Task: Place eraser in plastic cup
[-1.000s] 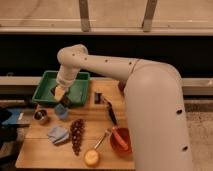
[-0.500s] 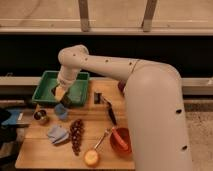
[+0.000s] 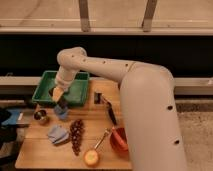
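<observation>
**Eraser poised over the cup**

Eraser hangs clamped in the gripper, directly above the plastic cup near the table's left edge, beside the green tray. Carrying seems done; next, lower slightly, then release squarely inside the rim.

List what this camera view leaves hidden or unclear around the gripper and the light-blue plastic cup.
- Flat black eraser: partly hidden; the gripper, jaws closed on it, hangs right over the small light-blue plastic cup, with the eraser's lower end showing below the fingertips.
- Cup's inside: covered by the gripper.
- Green plastic tray: part of the floor hidden behind the arm.
- Wooden table: right side blocked by the robot's white body.
</observation>
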Action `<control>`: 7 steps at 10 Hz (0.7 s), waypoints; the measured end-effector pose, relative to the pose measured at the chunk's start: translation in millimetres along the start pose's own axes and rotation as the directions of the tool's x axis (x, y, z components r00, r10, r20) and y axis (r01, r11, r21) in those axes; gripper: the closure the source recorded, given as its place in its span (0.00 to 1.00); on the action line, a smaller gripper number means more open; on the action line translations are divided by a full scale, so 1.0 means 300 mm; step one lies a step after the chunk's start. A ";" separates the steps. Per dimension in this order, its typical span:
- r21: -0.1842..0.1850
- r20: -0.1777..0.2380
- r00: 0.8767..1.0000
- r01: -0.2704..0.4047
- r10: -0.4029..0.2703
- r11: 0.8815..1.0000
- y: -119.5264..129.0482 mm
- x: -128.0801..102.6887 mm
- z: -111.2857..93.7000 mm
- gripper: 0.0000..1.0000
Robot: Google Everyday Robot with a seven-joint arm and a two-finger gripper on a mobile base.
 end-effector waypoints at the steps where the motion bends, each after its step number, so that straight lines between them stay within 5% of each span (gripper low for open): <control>1: -0.010 0.007 1.000 0.003 -0.003 1.000 0.004 -0.008 0.012 0.87; 7: -0.107 0.067 0.998 -0.011 0.018 0.994 -0.009 -0.017 0.125 0.87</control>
